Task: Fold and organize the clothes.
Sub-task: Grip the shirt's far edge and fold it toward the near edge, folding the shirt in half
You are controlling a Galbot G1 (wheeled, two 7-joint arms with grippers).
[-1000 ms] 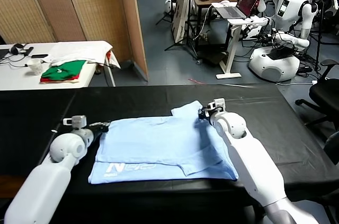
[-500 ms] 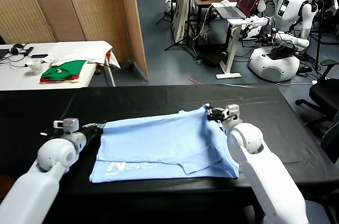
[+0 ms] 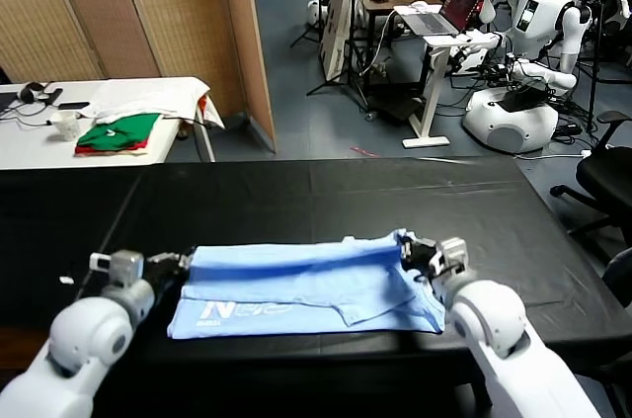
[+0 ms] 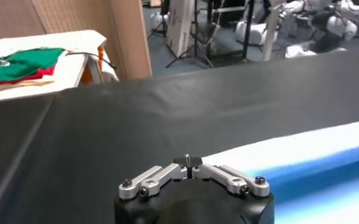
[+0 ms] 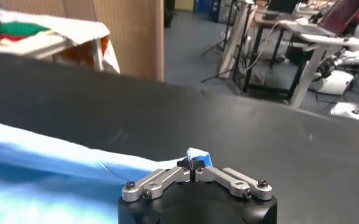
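Pale-blue T-shirt (image 3: pixel 306 280), folded, white lettering

T-shirt (image 3: pixel 306 280) lies on the near half of the table (image 3: pixel 326 191), partly folded over itself. Left gripper (image 3: pixel 183 262) at its far left corner, right gripper (image 3: pixel 407 250) at its far right corner. Side table (image 3: pixel 30 136) far left, folded garments (image 3: pixel 118 131) on it. Laptop (image 3: pixel 449 8) far right.

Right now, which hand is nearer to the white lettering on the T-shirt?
Left. The left hand is shut on the T-shirt edge just behind the white lettering. The right hand is shut on the far opposite corner.
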